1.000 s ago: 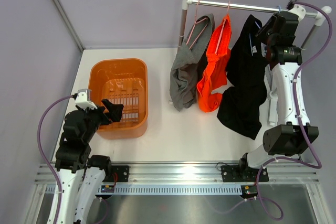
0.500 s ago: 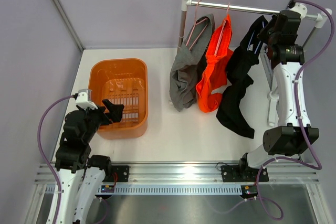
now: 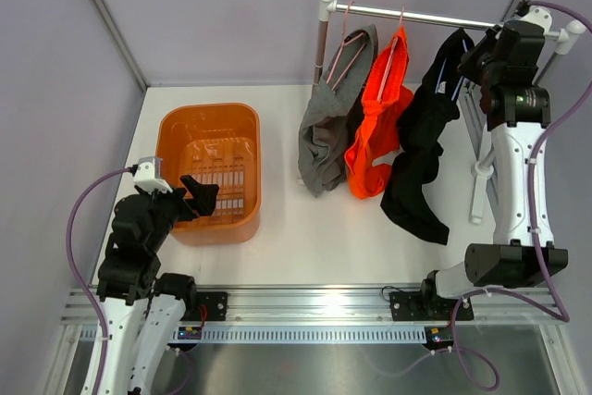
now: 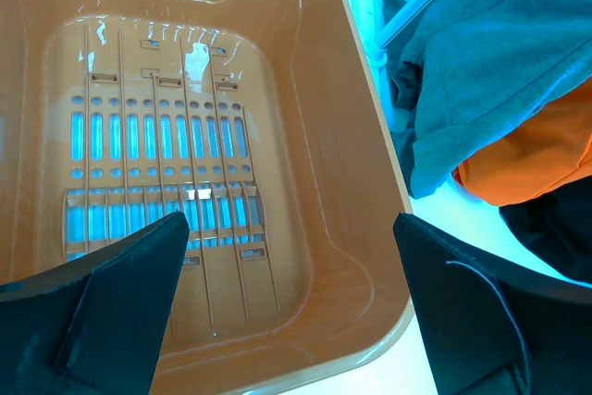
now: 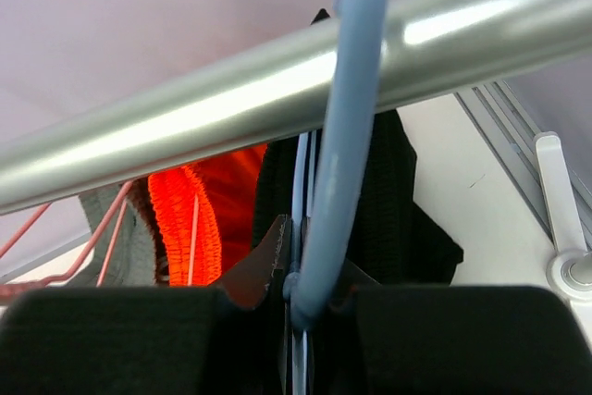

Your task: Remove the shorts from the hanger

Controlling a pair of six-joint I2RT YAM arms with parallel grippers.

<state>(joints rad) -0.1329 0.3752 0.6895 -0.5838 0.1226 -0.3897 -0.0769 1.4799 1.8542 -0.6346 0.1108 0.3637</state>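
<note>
Three shorts hang from hangers on a metal rail (image 3: 435, 15): grey shorts (image 3: 326, 136), bright orange shorts (image 3: 375, 145) and black shorts (image 3: 418, 168). My right gripper (image 3: 479, 55) is up at the rail's right end, shut on the blue hanger (image 5: 344, 145) that carries the black shorts (image 5: 393, 215). In the right wrist view the hanger's hook loops over the rail (image 5: 213, 131) just above my right gripper (image 5: 310, 279). My left gripper (image 3: 199, 195) is open and empty above the orange basket (image 3: 209, 109). Its own view shows my left gripper (image 4: 289, 224) spread wide over the basket's wall (image 4: 342, 182).
The rail stands on white posts at the back right; its right foot (image 3: 477, 193) is near my right arm. The grey shorts hang on a pink hanger (image 3: 347, 51). The shorts' lower ends rest on the white table (image 3: 305, 238). Grey walls enclose the back and sides.
My right gripper has shifted right along the rail with the blue hanger. The black shorts have swung with it and now hang narrower. The left arm has not moved.
</note>
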